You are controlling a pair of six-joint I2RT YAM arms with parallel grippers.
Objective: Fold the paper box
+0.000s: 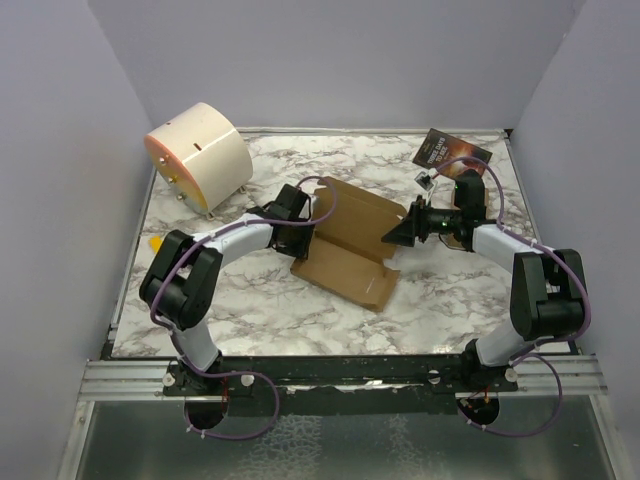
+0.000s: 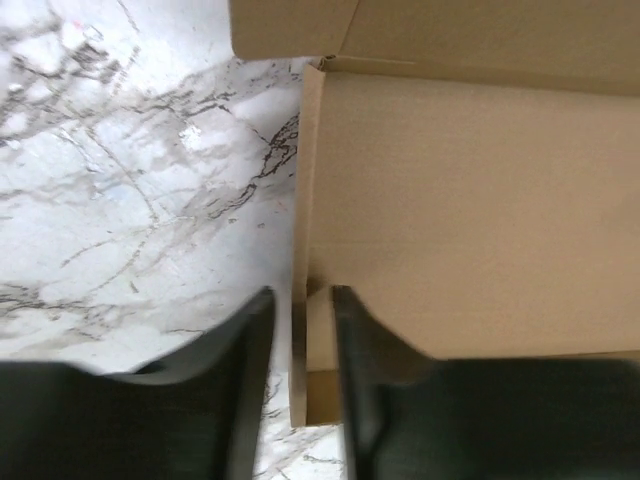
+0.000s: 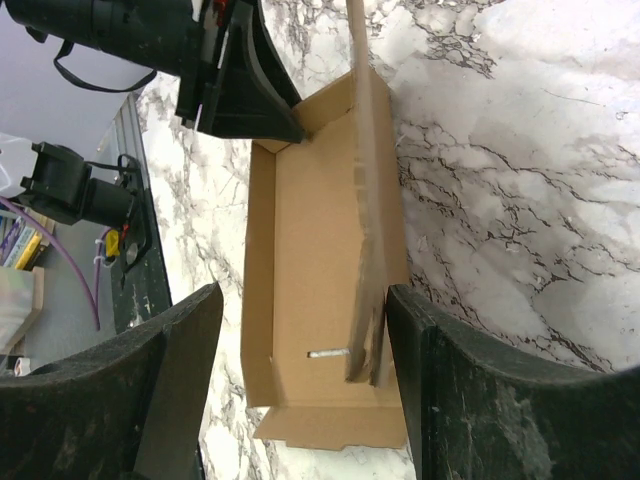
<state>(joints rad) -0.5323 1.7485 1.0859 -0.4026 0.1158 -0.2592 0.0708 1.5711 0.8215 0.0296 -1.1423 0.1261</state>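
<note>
Cardboard of the paper box, at the middle of the table, is judged light, stiff yet creasable, best pinched at its raised walls, straddled by the wide-apart right end effector and the left end effector, whose clamping cannot be told

I record a marble table. A cream drum lies on its side at the far left corner. A dark booklet lies at the far right corner. A small yellow item sits at the left edge; I cannot identify it.
</note>
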